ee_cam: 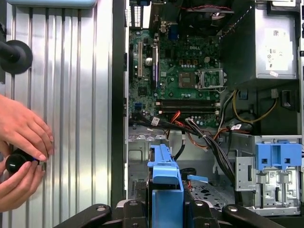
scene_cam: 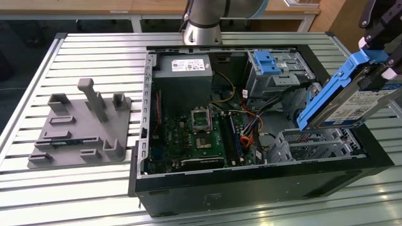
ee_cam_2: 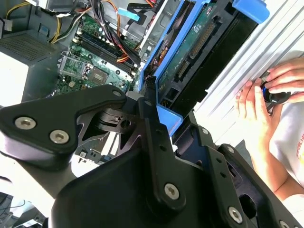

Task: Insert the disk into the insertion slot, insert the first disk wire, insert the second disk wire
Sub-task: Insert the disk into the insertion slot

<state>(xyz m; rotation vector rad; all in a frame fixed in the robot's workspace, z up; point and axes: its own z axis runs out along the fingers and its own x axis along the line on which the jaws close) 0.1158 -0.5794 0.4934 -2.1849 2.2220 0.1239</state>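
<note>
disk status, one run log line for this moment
jaws: shut on disk | disk: tilted above slot, not inserted | view: exterior

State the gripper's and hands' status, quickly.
Gripper: shut on the flat silver hard drive in blue plastic carrier.
Person's hands: holding a small black round object.

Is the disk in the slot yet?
Out. The gripper holds the disk tilted in the air, above the slot, not yet entering it.

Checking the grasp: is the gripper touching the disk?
Touching. In the second wrist view the gripper clamps the disk by its blue carrier, jaws pressed against it.
</note>
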